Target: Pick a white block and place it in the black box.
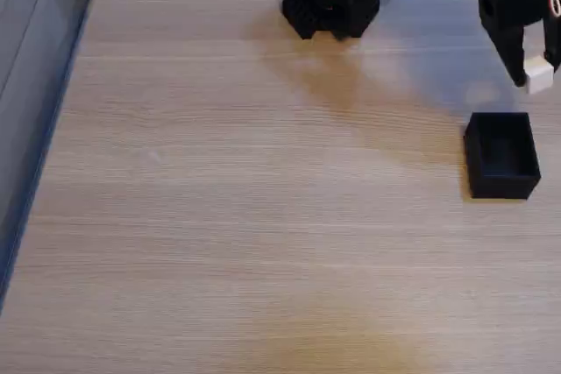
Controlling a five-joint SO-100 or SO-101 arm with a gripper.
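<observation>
Fingers (519, 54) shut tight on the white block (538, 75), up in the air at the right edge of the fixed view. Gripper (532, 76) just behind the black box (501, 155), not over it yet. Box open on top, nothing seen inside, flat on the wooden table (245, 199).

Looks light, hard and small, that block. Flat smooth sides, so maybe a bit slippy. Best held on two sides facing each other, near the middle. Probably won't break if dropped from low. Needs to move over the box, then let go.
</observation>
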